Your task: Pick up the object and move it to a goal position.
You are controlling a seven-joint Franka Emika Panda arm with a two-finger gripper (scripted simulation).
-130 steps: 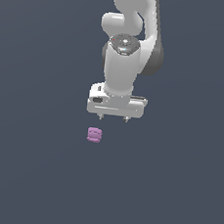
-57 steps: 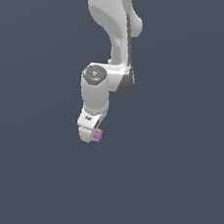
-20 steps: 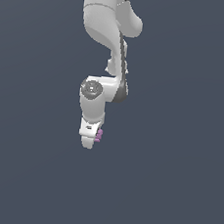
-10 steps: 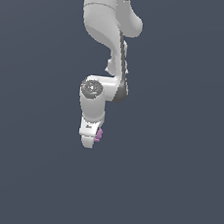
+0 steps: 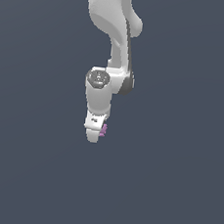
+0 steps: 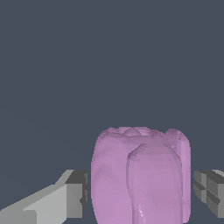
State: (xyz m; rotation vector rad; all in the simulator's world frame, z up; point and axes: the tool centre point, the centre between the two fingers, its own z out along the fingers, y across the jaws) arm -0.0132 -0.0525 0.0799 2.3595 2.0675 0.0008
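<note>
The tool (image 5: pixel 94 135) is sitting just below the exterior frame's centre, with the object (image 5: pixel 103 130) peeking out at its right edge. In the wrist view its fingers (image 6: pixel 75 193) are flanking the object (image 6: pixel 141 175) closely; contact I cannot tell. No goal marker is showing. Uniform grey tabletop (image 5: pixel 174 190) is offering open room everywhere.

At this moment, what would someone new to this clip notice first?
The white Panda arm hangs down the middle of the exterior view against plain dark grey. At its tip, a sliver of the pink-purple block peeks out beside the gripper. In the wrist view the ridged block looms large between the two grey fingers, small gaps showing on each side.
</note>
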